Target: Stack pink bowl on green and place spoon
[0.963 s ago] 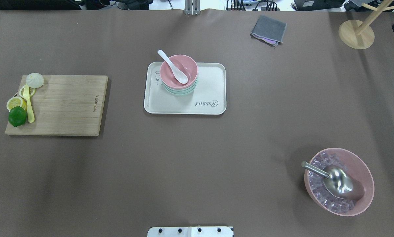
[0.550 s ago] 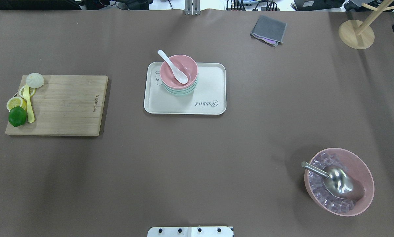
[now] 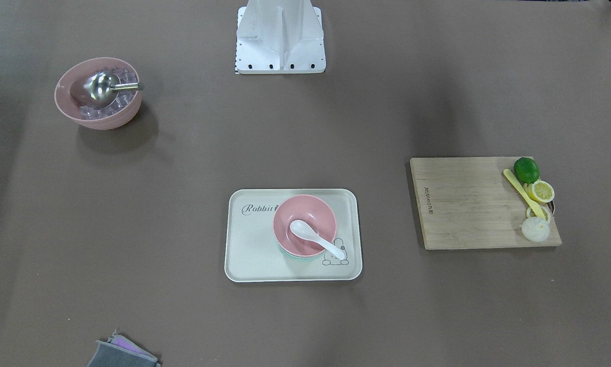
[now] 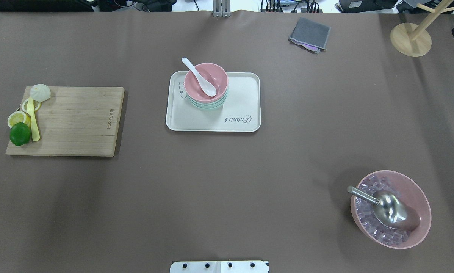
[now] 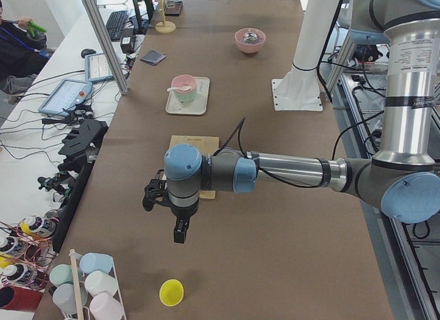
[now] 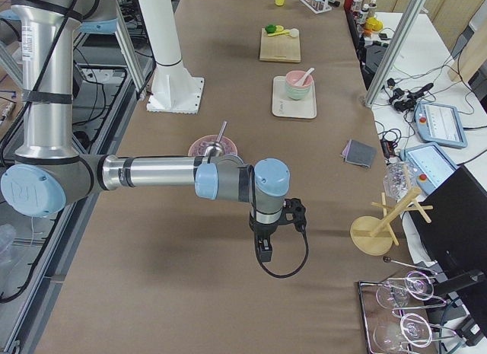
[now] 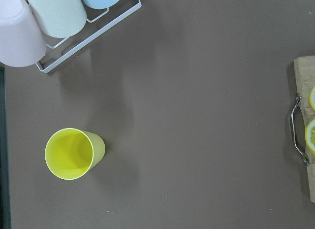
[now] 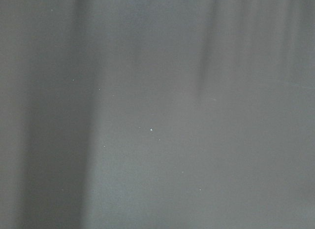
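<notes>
White spoon (image 4: 199,77) lies in pink bowl (image 4: 208,77) atop green bowl (image 4: 208,106).

Tray (image 4: 238,102): pink bowl (image 4: 217,77) is stacked on green bowl (image 4: 208,106); spoon (image 4: 200,77) is laid in pink bowl, handle projected over the rim.
Board (image 4: 79,121): lime (image 4: 20,134), lemon slice (image 4: 16,118) and onion piece (image 4: 40,92) are grouped along one end.
Ice bowl (image 4: 420,197): scoop (image 4: 392,207) is held inside.
Cloth (image 4: 309,33) and stand (image 4: 410,39) are set well apart.

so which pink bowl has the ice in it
The big pink bowl alone on the table, with ice cubes and a metal scoop. The small pink bowl, stacked on the green bowl, holds only a white spoon.
</notes>
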